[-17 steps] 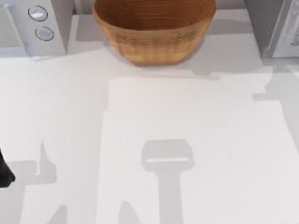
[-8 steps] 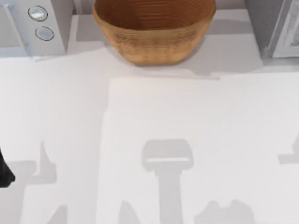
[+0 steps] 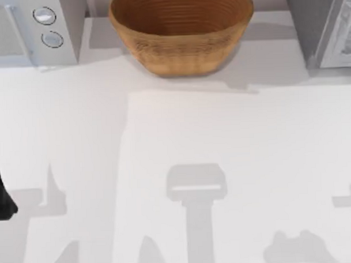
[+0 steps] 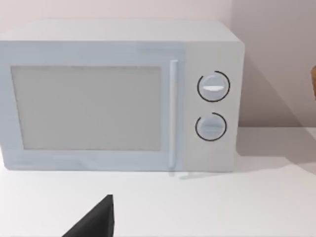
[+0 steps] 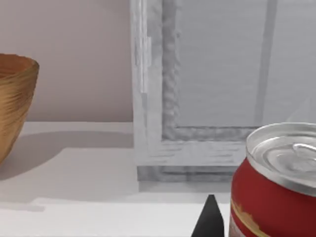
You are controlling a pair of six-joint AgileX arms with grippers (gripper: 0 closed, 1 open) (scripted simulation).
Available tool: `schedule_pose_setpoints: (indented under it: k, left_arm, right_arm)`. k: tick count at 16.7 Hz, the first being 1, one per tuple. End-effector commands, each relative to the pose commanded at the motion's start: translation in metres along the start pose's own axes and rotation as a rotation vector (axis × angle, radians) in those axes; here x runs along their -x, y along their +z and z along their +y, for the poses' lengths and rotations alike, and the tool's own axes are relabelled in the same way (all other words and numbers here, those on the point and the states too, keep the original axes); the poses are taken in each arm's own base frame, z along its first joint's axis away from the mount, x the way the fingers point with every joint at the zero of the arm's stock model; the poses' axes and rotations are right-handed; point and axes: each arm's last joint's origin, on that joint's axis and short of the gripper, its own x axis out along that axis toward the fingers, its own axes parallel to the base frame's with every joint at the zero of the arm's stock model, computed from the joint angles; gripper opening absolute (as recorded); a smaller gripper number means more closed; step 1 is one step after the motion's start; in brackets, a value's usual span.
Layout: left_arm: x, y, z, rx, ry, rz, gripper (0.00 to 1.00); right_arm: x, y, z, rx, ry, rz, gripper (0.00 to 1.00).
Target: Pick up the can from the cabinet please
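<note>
Since the earlier frame, arm shadows were shifted rightward on the table (image 3: 233, 135). Red can (image 5: 276, 192) is seen upright, just beside the right gripper's fingertip (image 5: 210, 219), before the cabinet (image 5: 207, 84); grip state cannot be told.

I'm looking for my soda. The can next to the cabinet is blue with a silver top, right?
Not quite. The can is red, not blue, with a gold band low on its side; the right wrist view shows it. The rest holds: its top is silver, and it stands upright close in front of the pale cabinet.
</note>
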Motion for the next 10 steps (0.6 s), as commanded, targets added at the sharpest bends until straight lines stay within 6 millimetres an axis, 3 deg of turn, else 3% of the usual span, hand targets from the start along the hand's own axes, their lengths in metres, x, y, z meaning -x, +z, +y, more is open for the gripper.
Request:
schedule_pose_setpoints:
  k: [5, 10]
  left_arm:
    - [0.0, 0.0, 0.0, 0.0, 0.0, 0.0, 1.0]
    - [0.0, 0.0, 0.0, 0.0, 0.0, 0.0, 1.0]
  right_arm:
    - [-0.001, 0.004, 0.0, -0.002, 0.008, -0.001, 0.0]
    - [-0.015, 0.037, -0.004, -0.003, 0.073, -0.037, 0.0]
